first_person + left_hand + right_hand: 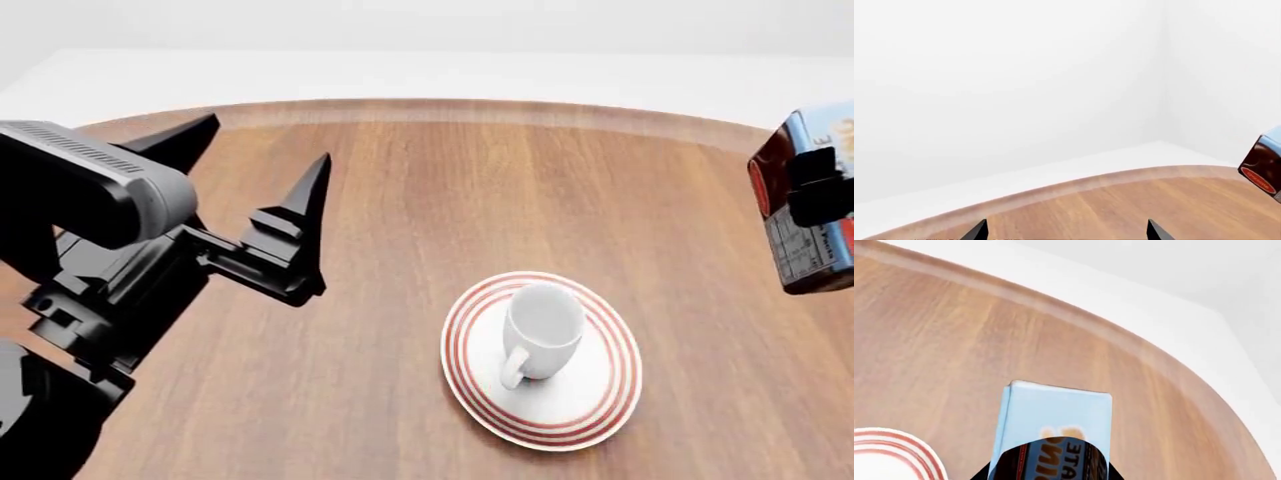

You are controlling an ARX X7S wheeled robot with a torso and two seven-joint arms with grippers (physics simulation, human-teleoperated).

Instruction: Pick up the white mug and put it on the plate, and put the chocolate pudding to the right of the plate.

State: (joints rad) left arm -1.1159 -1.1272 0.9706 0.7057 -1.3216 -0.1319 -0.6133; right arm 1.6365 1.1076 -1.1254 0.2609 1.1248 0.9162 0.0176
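The white mug (543,325) stands upright on the red-ringed plate (587,412), its handle towards the near side. The chocolate pudding (805,250) hangs in the air at the far right, beyond and to the right of the plate, with my right gripper (817,190) shut on it. In the right wrist view the pudding's light blue face (1054,412) sticks out from my right gripper (1047,475), and the plate's rim (894,450) shows at the corner. My left gripper (267,140) hovers open and holds nothing, left of the plate. Its tips (1066,231) frame bare wood, with the pudding (1262,167) at the edge.
Everything sits on a round wooden table (441,180) whose curved far edge (467,105) meets a white floor and walls. My left arm's black body (94,250) fills the near left of the head view.
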